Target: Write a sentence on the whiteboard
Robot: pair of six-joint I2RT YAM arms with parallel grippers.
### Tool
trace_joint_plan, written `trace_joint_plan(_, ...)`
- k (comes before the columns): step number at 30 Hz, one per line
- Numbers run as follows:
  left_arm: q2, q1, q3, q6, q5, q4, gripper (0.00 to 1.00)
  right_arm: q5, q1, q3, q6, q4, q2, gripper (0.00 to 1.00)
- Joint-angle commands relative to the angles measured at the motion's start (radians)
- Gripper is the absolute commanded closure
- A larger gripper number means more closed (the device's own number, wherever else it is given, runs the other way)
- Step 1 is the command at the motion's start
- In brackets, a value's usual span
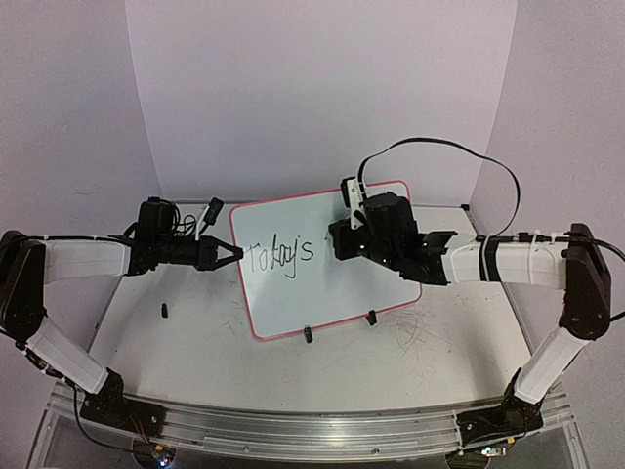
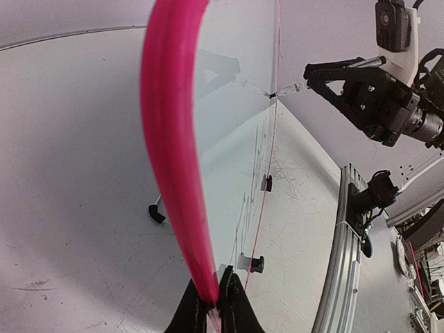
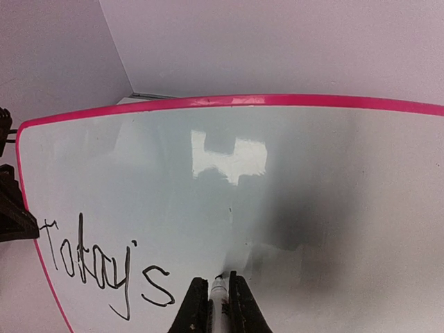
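The whiteboard (image 1: 322,288) stands tilted on the table, white with a pink rim. My left gripper (image 1: 234,256) is shut on its left edge, and the left wrist view shows the pink rim (image 2: 170,139) pinched between the jaws of that gripper (image 2: 214,305). The sentence (image 1: 280,256) reads "Today's" in black script (image 3: 104,267). My right gripper (image 1: 338,238) is shut on a marker (image 3: 220,290). The marker's tip touches the board just right of the "s". From the left wrist view the marker (image 2: 290,89) meets the board face side-on.
Two black clip feet (image 1: 309,334) (image 1: 371,318) prop the board's lower edge. A small black piece (image 1: 164,311) lies on the table left of the board. Grey scribble marks (image 1: 420,337) cover the table at the right. The metal rail (image 1: 293,430) runs along the near edge.
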Motion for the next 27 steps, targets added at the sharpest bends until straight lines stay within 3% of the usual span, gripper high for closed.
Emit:
trace_joint_plan(1, 0.039, -0.002, 0.024, 0.065, -0.163, -0.057, 1.00, 0.007, -0.004, -0.021, 0.024, 0.008, -0.006, 1.00)
trace_joint_plan(12, 0.038, -0.003, 0.025, 0.064, -0.163, -0.058, 1.00, 0.004, -0.003, -0.107, 0.076, 0.005, -0.045, 1.00)
trace_joint_plan(27, 0.034, -0.003, 0.024, 0.063, -0.157, -0.058, 1.00, 0.083, -0.037, 0.024, 0.037, 0.007, -0.011, 1.00)
